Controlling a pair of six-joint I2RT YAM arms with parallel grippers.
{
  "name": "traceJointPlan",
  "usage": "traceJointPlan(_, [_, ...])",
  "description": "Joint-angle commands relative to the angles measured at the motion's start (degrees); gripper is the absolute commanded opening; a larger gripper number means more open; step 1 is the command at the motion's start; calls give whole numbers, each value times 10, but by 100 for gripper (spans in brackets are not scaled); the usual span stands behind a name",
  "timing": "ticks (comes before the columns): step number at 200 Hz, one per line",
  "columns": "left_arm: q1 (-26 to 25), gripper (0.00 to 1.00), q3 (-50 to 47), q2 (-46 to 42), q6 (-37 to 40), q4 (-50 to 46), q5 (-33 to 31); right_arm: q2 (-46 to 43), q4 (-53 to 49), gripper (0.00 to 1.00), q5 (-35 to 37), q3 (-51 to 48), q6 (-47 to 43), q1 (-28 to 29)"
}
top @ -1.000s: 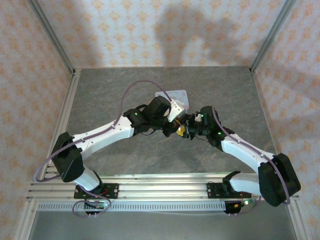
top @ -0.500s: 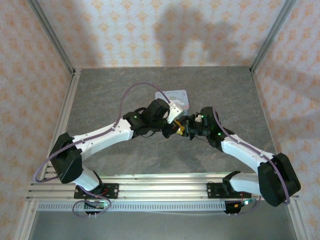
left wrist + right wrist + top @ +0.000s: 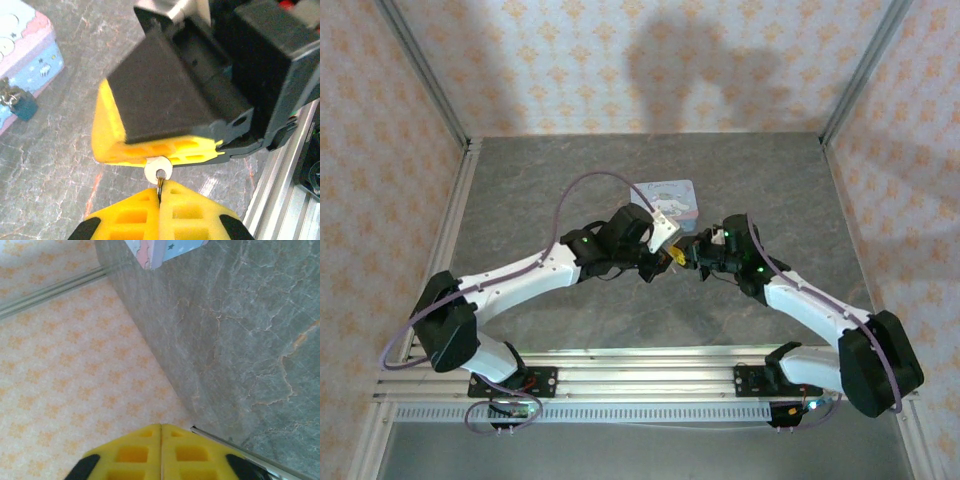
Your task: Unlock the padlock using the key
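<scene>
Your left gripper (image 3: pixel 160 189) is pressing its yellow jaws together at the bottom centre of the left wrist frame. They are pinching a thin dark loop that is passing through the hole in the round pale head of the key (image 3: pixel 158 169). That head is standing just above the jaw tips and touching the lower edge of a yellow finger of your right gripper (image 3: pixel 161 427). The right gripper is lying across the middle of that frame, its black body rising toward the upper right.

In the right wrist frame you are seeing the right jaws pressed flat together at the bottom centre, closed along the seam. Whether they are nipping any part of the key you cannot tell. In the overhead frame the two grippers are meeting tip to tip at the centre, above the grey marbled counter (image 3: pixel 75 165).

The padlock (image 3: pixel 23 106), small and blue-bodied, is hanging at the left edge of the left wrist frame, touching the side of the pale-blue tin (image 3: pixel 30 60) in the upper left corner. The tin's pink-edged lid is carrying a cartoon print with small stars, and any lettering on it is too blurred to read. In the overhead frame the tin is sitting just above the meeting grippers.
</scene>
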Motion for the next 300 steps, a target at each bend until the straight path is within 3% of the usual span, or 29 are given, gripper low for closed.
traceJointPlan(1, [-1,0,-11,-14,-4,3,2,-24,4,1,-3,3,-8,3])
traceJointPlan(53, [-1,0,-18,-30,-24,7,-4,-51,-20,0,16,9,-85,3])
traceJointPlan(67, [-1,15,-26,-43,-38,12,-13,-68,-40,0,31,16,-139,3])
traceJointPlan(89, [-1,29,-57,-77,-77,31,-29,-93,-127,0,59,54,-270,3])
traceJointPlan(130, [0,39,-100,-137,-159,31,-70,-100,-267,0,99,148,-519,11])
traceJointPlan(150, [0,41,-105,-161,-198,10,-94,-97,-258,0,98,163,-593,18])
traceJointPlan(175, [0,53,-121,-201,-230,4,-119,-100,-210,0,92,160,-660,35])
traceJointPlan(211, [0,73,-187,-282,-292,92,-131,-85,-180,0,54,180,-669,38])
traceJointPlan(247, [1,75,-241,-319,-311,205,-90,-71,-92,0,-23,168,-621,38])
traceJointPlan(300, [16,74,-286,-294,-326,351,-20,-40,60,0,-93,120,-486,6])
